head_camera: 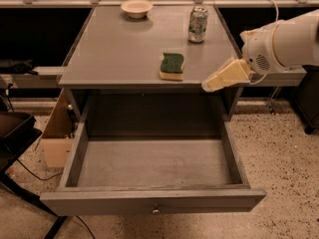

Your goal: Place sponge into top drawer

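Tool: your tool [208, 86] hangs at the right front corner of the surface [119, 49], its cream tip pointing left and down, just past the front edge. You cannot tell whether it is open or closed.
Arm: the white arm [281, 41] comes in from the right edge of your view, beside the right side of the surface, and narrows into the tool.
Sponge: the sponge [172, 66] lies flat on the surface near the front edge, right of centre. Its green side is up and yellow foam shows along its near edge. It is apart from the tool, which is to its right and a little nearer you.
Drawer: the drawer [149, 202] is pulled out wide toward you below the surface. You see its grey bottom, both side walls and the front panel, with a small round knob [156, 210] at the centre of the panel. The sponge lies above it on the surface, not inside.
Can: a can [198, 25] stands upright at the back right of the surface, behind the sponge and well apart from it.
Bowl: a cream bowl [136, 8] sits at the back edge, left of the can.
Box: a cardboard box [56, 133] stands on the floor [284, 153] just left of the drawer.
Floor: it is speckled and shows to the right of the drawer.
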Robot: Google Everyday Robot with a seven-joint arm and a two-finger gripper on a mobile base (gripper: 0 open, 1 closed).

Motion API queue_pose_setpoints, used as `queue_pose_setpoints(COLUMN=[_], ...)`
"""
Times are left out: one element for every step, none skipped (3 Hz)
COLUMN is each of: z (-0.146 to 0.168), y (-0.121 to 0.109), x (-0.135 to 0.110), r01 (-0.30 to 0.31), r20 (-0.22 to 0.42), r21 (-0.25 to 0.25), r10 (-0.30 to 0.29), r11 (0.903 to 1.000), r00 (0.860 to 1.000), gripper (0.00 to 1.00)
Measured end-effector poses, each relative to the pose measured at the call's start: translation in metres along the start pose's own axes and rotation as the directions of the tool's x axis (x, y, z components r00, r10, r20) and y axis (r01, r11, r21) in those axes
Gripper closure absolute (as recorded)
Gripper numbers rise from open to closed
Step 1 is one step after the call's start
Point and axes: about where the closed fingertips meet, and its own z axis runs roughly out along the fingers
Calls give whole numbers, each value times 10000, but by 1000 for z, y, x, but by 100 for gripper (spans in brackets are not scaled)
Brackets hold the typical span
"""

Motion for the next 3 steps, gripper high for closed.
queue_pose_setpoints(z=[36, 104, 139], y=[-2, -16, -23], x=[-17, -26, -28], r01=[-777, -1573, -1753], r20=[735, 1081, 1028], r21=[-798, -1507, -1646], r10=[836, 1744, 1937], r11=[9938, 9760, 9707], r00=[9938, 9787, 9757], gripper=[0, 0, 0])
